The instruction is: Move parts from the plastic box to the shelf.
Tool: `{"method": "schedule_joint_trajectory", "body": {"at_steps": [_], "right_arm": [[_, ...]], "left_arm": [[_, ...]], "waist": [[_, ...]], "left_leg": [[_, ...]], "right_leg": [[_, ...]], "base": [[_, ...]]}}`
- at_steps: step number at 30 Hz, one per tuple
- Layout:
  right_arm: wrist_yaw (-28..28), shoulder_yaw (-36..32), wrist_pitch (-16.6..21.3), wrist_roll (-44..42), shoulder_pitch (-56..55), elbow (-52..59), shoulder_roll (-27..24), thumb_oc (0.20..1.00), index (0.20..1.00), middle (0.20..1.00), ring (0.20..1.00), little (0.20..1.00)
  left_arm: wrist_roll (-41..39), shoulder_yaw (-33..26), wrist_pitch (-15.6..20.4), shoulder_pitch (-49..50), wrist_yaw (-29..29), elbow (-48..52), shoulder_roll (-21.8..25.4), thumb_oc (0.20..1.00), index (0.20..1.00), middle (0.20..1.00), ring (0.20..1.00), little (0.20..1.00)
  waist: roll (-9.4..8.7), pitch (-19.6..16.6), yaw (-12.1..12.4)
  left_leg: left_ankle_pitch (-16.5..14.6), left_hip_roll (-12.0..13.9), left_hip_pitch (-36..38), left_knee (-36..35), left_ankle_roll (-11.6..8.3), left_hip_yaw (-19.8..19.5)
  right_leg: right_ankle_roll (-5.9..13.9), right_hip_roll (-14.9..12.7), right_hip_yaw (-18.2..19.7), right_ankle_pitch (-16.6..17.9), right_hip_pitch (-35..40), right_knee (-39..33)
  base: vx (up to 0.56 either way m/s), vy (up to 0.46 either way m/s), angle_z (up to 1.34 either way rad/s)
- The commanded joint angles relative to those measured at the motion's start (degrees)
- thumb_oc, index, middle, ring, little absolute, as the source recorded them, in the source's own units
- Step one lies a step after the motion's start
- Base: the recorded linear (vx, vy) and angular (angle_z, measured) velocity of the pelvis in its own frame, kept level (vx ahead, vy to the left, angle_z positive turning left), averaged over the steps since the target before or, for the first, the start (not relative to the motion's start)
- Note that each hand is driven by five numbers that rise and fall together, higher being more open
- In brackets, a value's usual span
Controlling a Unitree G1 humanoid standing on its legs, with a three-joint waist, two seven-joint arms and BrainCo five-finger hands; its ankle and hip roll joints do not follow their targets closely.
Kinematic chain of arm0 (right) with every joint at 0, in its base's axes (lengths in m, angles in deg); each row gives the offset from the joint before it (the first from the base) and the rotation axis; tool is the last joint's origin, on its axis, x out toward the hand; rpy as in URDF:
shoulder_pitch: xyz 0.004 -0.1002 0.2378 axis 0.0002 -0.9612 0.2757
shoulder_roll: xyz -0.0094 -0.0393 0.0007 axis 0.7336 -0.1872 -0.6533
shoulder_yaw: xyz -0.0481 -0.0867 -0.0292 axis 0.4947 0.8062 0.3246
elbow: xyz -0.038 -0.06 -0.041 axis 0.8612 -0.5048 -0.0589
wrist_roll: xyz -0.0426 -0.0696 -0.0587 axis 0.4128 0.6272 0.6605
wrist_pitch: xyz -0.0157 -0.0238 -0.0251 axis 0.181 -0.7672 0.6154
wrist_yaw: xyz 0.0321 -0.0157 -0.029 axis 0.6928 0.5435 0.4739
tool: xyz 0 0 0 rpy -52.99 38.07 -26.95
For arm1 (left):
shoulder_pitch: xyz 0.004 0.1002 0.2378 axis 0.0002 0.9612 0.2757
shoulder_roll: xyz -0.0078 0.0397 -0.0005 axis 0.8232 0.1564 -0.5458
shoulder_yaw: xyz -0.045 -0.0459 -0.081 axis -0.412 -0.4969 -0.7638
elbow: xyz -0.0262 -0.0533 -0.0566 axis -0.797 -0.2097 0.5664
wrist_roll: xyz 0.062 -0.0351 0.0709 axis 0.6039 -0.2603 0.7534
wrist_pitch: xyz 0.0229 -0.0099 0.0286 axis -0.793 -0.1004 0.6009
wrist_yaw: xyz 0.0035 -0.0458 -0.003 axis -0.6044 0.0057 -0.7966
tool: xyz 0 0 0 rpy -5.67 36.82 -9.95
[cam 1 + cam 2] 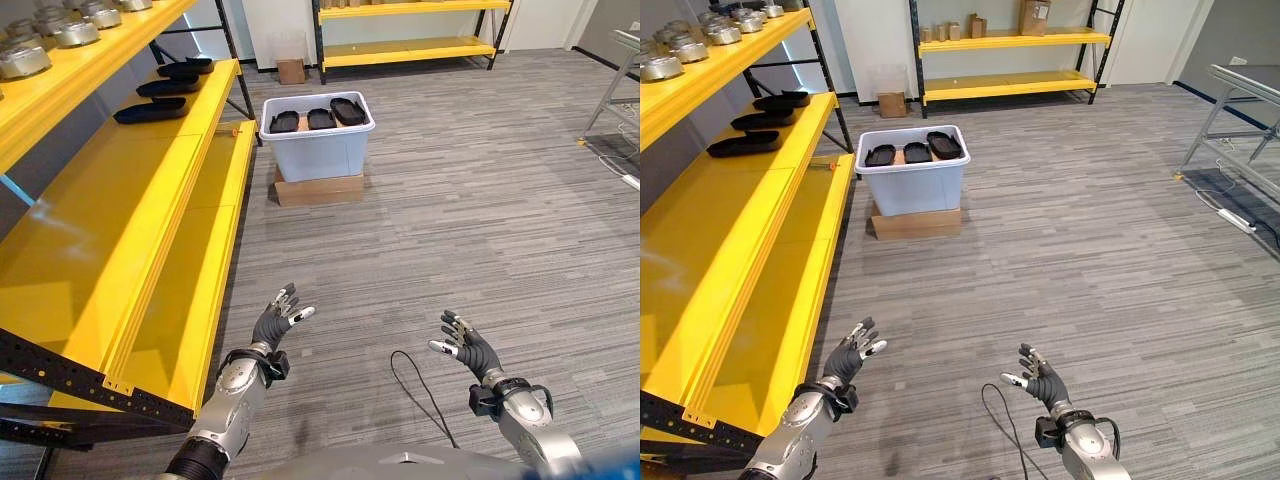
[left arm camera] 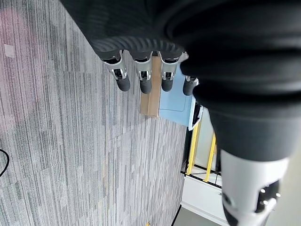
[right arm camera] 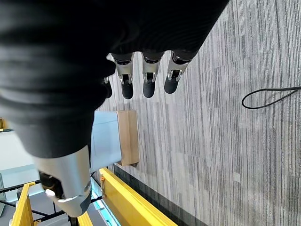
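Both the left hand (image 1: 278,320) and right hand (image 1: 462,340) are hanging empty, fingers apart, well short of the plastic box (image 1: 318,140) far ahead holding three black parts (image 1: 319,118). Reaching from here risks missing; the shelf (image 1: 120,230) edge is flanking the left arm.

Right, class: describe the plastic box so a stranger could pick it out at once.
Start at the long yellow shelf along the robot's left side and look just right of its far end. There, on the grey floor, the plastic box sits on a flat cardboard base. It is pale blue, open-topped, and holds black parts.
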Motion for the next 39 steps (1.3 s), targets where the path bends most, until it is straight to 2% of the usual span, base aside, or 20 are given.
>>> {"method": "schedule_joint_trajectory", "body": {"at_steps": [1,19,23,25,30,36,37,39], "right_arm": [[0.7,0.4,2.4,-1.3,1.9,1.0,1.4,1.0,1.0,1.0,1.0,1.0],[1.3,-0.1,2.4,-1.4,2.0,1.0,1.2,1.0,1.0,1.0,1.0,1.0],[1.9,-0.3,2.0,-3.2,2.6,0.4,2.0,1.0,1.0,1.0,1.0,1.0],[1.9,-0.3,2.0,-3.2,2.6,0.4,2.1,1.0,1.0,1.0,1.0,1.0],[1.6,-0.6,2.2,-1.6,3.2,0.4,2.1,1.0,1.0,1.0,1.0,1.0],[1.8,0.1,2.5,-3.1,3.3,0.3,3.4,1.0,1.0,1.0,1.0,1.0],[1.8,0.2,2.6,-3.0,3.3,0.6,3.3,1.0,1.0,1.0,1.0,1.0],[2.0,0.2,2.6,-2.8,3.1,0.5,3.1,1.0,1.0,1.0,1.0,1.0]], "left_arm": [[0.8,-0.7,2.2,-0.9,1.0,0.9,1.0,1.0,1.0,1.0,1.0,1.0],[2.8,-1.0,2.5,-1.2,0.8,1.2,1.7,1.0,1.0,1.0,1.0,1.0],[2.5,-0.7,2.6,-1.7,0.8,1.7,2.0,1.0,1.0,1.0,1.0,1.0],[2.5,-0.7,2.6,-1.7,0.8,1.7,2.0,1.0,1.0,1.0,1.0,1.0],[2.9,0.3,3.0,-3.1,0.6,2.4,2.9,1.0,1.0,1.0,1.0,1.0],[4.5,0.9,3.4,-4.3,0.3,3.7,3.9,1.0,1.0,1.0,1.0,1.0],[4.7,1.0,3.3,-4.5,0.3,3.8,4.1,1.0,1.0,1.0,1.0,1.0],[4.8,1.0,3.3,-4.5,0.5,3.8,4.1,1.0,1.0,1.0,1.0,1.0]], "waist": [[-3.2,-1.2,-0.5],[-3.26,-1.0,-0.4],[-3.33,-0.4,0.0],[-3.35,-0.5,0.0],[-3.2,1.1,-0.2],[-2.4,4.1,-1.2],[-1.96,4.8,-1.5],[-1.41,5.5,-1.8]], "left_leg": [[3.3,2.1,-1.6,-0.1,-2.23,-0.8],[2.4,1.3,-1.7,-0.1,-1.69,-1.7],[1.3,-0.7,-2.5,-0.1,-0.22,-2.8],[1.3,-0.7,-2.6,-0.1,-0.18,-2.8],[-1.5,-4.4,-3.1,1.0,2.81,-4.8],[-4.5,-8.2,-1.7,2.5,6.65,-7.0],[-5.0,-8.6,-1.2,2.6,7.23,-7.0],[-6.4,-9.1,-0.3,3.4,7.77,-6.8]], "right_leg": [[6.5,-6.5,0.0,6.0,0.9,-1.3],[6.74,-6.9,-0.3,5.7,1.2,-1.1],[7.69,-9.2,-0.5,5.8,0.0,2.0],[7.73,-9.2,-0.5,5.7,0.0,2.1],[9.31,-13.9,0.9,6.8,-3.5,11.8],[10.19,-17.5,5.7,14.6,-12.7,31.0],[10.05,-17.9,5.8,15.0,-14.7,34.3],[9.66,-17.0,4.3,12.1,-17.5,37.4]], "base": [[0.0,0.0,0.0],[0.01,0.006,0.01],[0.04,0.126,0.05],[0.02,0.086,0.04],[0.04,0.217,0.08],[0.04,0.236,0.21],[0.08,0.23,0.2],[0.13,0.154,0.1]]}}
